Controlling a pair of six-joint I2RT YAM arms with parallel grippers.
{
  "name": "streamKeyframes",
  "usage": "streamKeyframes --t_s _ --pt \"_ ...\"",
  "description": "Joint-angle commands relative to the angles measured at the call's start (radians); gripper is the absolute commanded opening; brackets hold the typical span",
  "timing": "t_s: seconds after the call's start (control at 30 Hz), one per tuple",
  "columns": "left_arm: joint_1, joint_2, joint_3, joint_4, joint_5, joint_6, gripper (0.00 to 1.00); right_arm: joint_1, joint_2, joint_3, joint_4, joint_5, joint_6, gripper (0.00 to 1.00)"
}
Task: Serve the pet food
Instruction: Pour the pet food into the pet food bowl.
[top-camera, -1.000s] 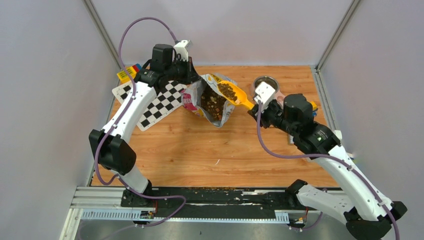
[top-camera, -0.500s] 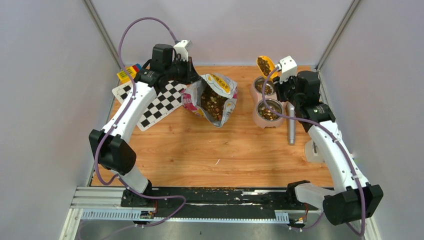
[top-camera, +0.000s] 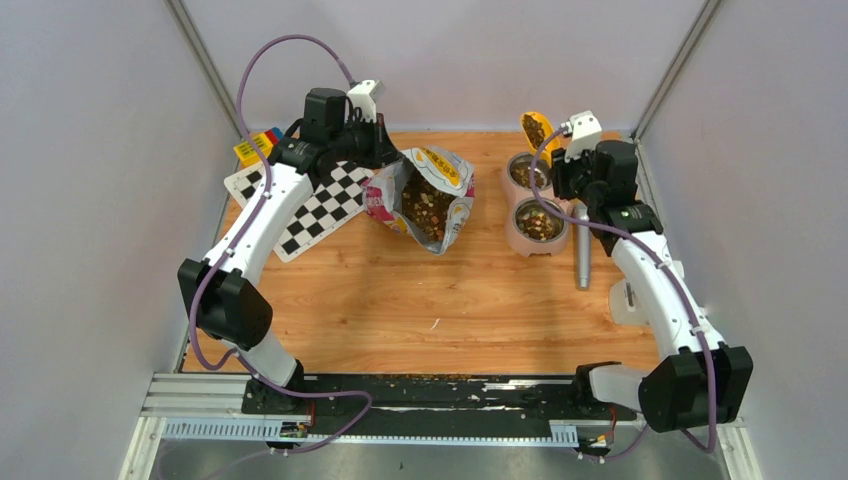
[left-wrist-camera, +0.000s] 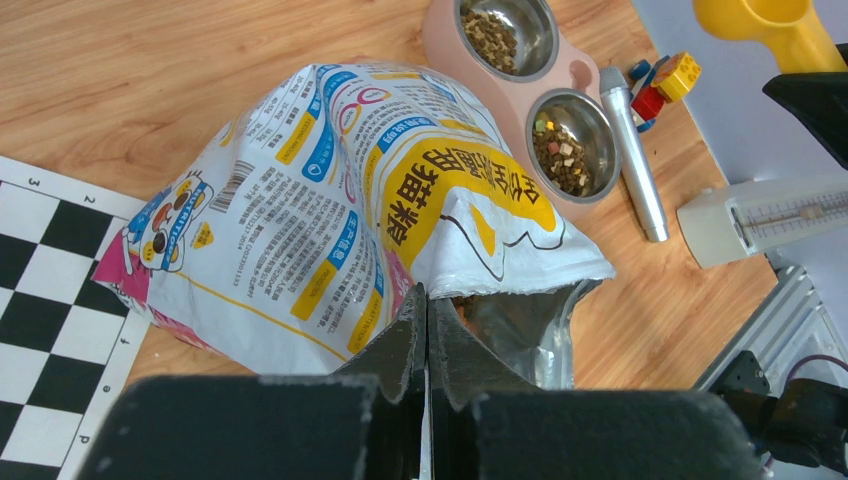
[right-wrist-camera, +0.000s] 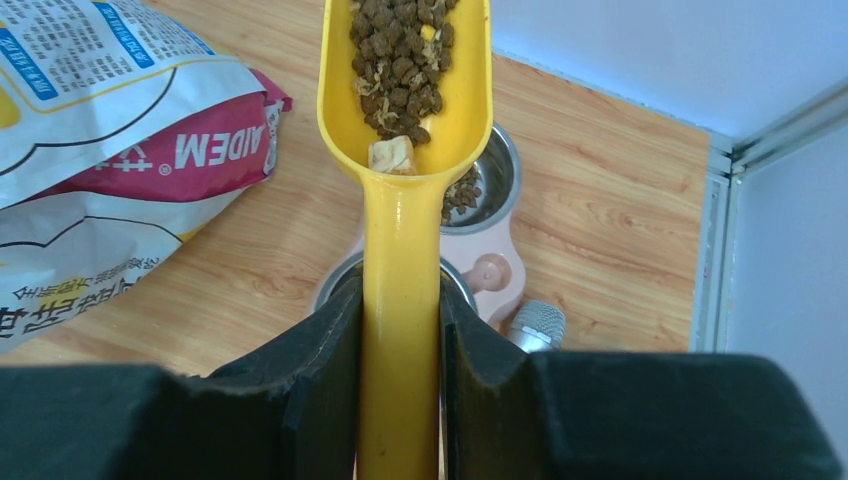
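My right gripper (right-wrist-camera: 400, 300) is shut on the handle of a yellow scoop (right-wrist-camera: 402, 150), also seen in the top view (top-camera: 536, 129). The scoop holds brown pet food (right-wrist-camera: 400, 55) above the far bowl of a pink double feeder (top-camera: 512, 192). Both steel bowls hold some kibble: the far one (top-camera: 527, 172) and the near one (top-camera: 540, 221). My left gripper (left-wrist-camera: 427, 300) is shut on the rim of the open cartoon-cat bag (left-wrist-camera: 330, 190), holding it open; kibble shows inside it (top-camera: 428, 205).
A checkerboard mat (top-camera: 310, 205) lies under the left arm, with coloured blocks (top-camera: 258, 145) at its far corner. A silver cylinder (top-camera: 582, 245) lies right of the feeder, a white scale (left-wrist-camera: 760, 215) near it. Walls close in on both sides.
My right arm has swung the loaded scoop from the bag's mouth over to the far bowl of the feeder. The left arm and bag have not moved.
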Motion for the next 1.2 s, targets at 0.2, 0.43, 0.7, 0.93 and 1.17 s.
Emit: streamKeyframes --t_s 0.2,0.43,0.7,0.93,1.17 --pt "0.028 -0.028 0.015 0.056 -0.024 -0.004 0.00 -0.017 0.036 0.056 0.045 0.015 0.031 0.00" --pt "0.028 -0.009 0.068 -0.001 -0.013 0.070 0.00 -0.017 0.156 0.110 -0.019 0.166 -0.046 0.00" --pt "0.030 0.007 0.096 -0.086 -0.018 0.174 0.00 -0.017 0.262 0.173 -0.080 0.201 -0.068 0.00" --pt "0.031 0.018 0.061 -0.076 0.031 0.169 0.00 -0.018 0.381 0.255 -0.147 0.211 -0.104 0.00" --pt "0.032 0.022 0.034 -0.038 0.059 0.129 0.00 -0.017 0.476 0.310 -0.199 0.250 -0.145 0.00"
